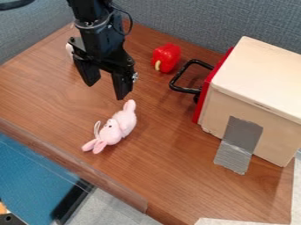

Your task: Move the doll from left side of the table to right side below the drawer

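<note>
My gripper (107, 90) hangs over the upper left part of the table, its two fingers spread apart and nothing between them. Just below it in the view, a pink rabbit doll (120, 125) lies on the wooden table (156, 165), ears toward the front left edge. Doll and gripper are apart. At the right stands the drawer box (255, 81), light wood with a red front (208, 90) and a black handle (176, 83) facing left.
A red toy pepper (167, 57) sits between the gripper and the drawer handle. Behind the gripper a white object (69, 48) is partly hidden. Grey tape (238, 143) runs from the box's side onto the table. A clear strip lines the front left edge.
</note>
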Tool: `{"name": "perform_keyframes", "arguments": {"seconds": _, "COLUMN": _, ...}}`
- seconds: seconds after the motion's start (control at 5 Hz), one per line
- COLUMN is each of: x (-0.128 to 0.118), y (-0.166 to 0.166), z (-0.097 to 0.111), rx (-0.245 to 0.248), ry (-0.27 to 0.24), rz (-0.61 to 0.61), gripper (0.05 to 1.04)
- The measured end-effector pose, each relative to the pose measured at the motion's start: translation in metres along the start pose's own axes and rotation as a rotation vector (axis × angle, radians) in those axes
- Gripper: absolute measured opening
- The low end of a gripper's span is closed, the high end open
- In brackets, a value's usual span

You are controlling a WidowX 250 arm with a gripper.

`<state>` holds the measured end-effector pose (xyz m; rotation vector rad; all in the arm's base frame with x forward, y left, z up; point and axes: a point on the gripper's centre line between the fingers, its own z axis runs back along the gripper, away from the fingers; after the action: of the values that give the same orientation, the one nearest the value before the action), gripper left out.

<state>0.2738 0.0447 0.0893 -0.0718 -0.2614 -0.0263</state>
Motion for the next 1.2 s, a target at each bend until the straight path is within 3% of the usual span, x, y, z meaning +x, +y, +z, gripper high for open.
{"name": "perform_keyframes", "arguments": {"seconds": 0.2, "x": -0.004, "y": 0.0, "z": -0.008, "rx": -0.009, "ry": 0.034, "rz": 0.006, "gripper": 1.001}}
{"name": "perform_keyframes", "arguments": {"seconds": 0.6, "x": 0.034, "y": 0.075, "z": -0.013, "rx": 0.024, "ry": 0.052, "rz": 0.149, "gripper": 1.001}}
{"name": "perform_keyframes", "arguments": {"seconds": 0.8, "x": 0.044, "y": 0.116, "z": -0.024, "rx": 0.052, "ry": 0.065, "rz": 0.18, "gripper": 1.001}}
{"name": "perform_keyframes", "arguments": {"seconds": 1.0, "x": 0.056, "y": 0.138, "z": -0.031, "rx": 0.096, "ry": 0.091, "rz": 0.179, "gripper": 1.001}}
{"name": "perform_keyframes", "arguments": {"seconds": 1.2, "x": 0.068, "y": 0.157, "z": -0.031, "rx": 0.137, "ry": 0.084, "rz": 0.204, "gripper": 1.001}}
